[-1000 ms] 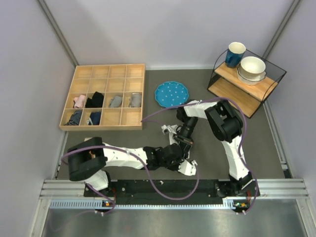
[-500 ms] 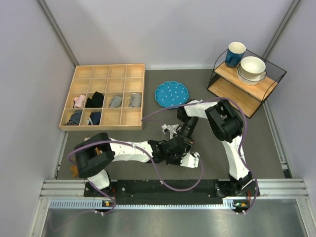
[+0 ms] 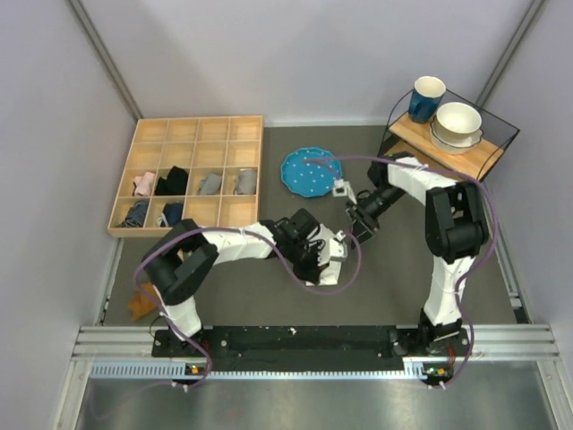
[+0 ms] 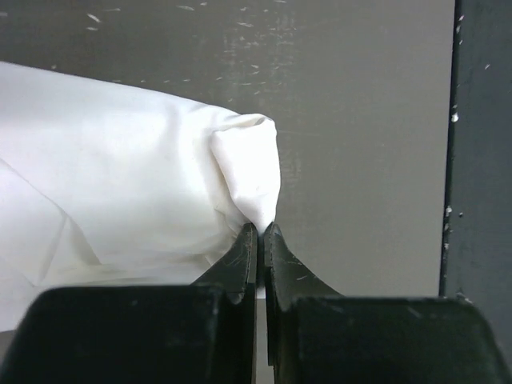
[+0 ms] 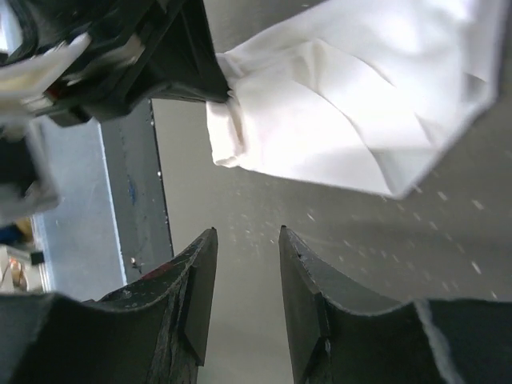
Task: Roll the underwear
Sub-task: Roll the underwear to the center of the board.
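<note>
L wrist view: underwear (image 4: 120, 176) blocks left; mat (image 4: 360, 160) open right. Top view: tray (image 3: 188, 175) upper left, plate (image 3: 311, 170), rack (image 3: 448, 148) upper right obstruct.

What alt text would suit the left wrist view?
The left gripper, shut, pinches a bunched fold of the white underwear, which spreads to the left over the grey table. A darker strip runs down the right edge.

Closed in by pale grey walls (image 3: 313, 54), evenly lit. Floored with a dark grey mat (image 3: 385, 278), a metal rail (image 3: 295, 340) in front. Furnished with a wire shelf (image 3: 421, 166) far right, wooden tray (image 3: 183, 133) far left.
</note>
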Available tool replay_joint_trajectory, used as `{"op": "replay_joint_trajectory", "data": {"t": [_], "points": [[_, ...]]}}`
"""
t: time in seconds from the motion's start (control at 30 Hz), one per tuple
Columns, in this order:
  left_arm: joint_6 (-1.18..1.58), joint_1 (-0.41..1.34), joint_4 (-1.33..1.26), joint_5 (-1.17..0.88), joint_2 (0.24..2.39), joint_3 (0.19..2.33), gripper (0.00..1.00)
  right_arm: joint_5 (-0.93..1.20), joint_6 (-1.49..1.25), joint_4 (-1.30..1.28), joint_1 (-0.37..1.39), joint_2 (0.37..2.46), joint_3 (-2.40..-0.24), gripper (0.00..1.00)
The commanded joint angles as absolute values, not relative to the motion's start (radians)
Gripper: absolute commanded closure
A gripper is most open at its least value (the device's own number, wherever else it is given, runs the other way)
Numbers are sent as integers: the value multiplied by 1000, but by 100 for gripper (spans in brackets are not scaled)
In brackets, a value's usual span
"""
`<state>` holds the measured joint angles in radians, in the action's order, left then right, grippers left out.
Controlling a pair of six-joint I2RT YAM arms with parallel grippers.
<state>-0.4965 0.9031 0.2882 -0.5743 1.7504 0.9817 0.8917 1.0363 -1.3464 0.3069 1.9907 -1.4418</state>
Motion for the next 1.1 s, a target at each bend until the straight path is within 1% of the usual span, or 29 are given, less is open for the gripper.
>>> {"op": "replay_joint_trajectory", "data": {"t": [0.0,0.1,0.13,0.2,0.3,0.37,0.47,0.57,0.6,0.7,0.73,0.87,0.93,0.97,1.07], "points": [[-411,835,399,-800,1833,1074,100,942,1042,-1358,196,1887,-1454,62],[-373,796,469,-874,1914,1178,100,936,1040,-1280,170,1774,-1370,62],[-364,781,483,-887,1958,1199,100,942,1048,-1261,170,1708,-1350,62],[-333,766,509,-910,2000,1251,100,981,1123,-1250,170,1649,-1298,62],[-284,730,529,-956,2087,1295,100,1040,1254,-1235,179,1525,-1205,61],[-249,707,522,-982,2109,1302,100,1051,1334,-1203,202,1446,-1148,61],[-212,693,488,-997,2131,1295,100,1034,1361,-1099,228,1376,-1045,61],[-178,683,448,-999,2137,1282,100,979,1313,-976,284,1292,-973,58],[-169,678,437,-1000,2141,1276,100,954,1295,-897,329,1252,-932,55],[-130,675,391,-994,2145,1267,99,849,1261,-769,418,1204,-832,48],[-126,673,384,-993,2148,1267,98,813,1250,-685,489,1206,-810,47],[-86,673,353,-985,2152,1264,96,619,1191,-559,652,1272,-793,47],[-63,672,324,-976,2151,1253,92,551,1181,-475,740,1308,-772,47],[-58,670,312,-974,2148,1246,92,473,1158,-445,762,1322,-756,48],[-35,669,279,-980,2141,1236,89,387,1147,-405,805,1390,-752,48]]}}
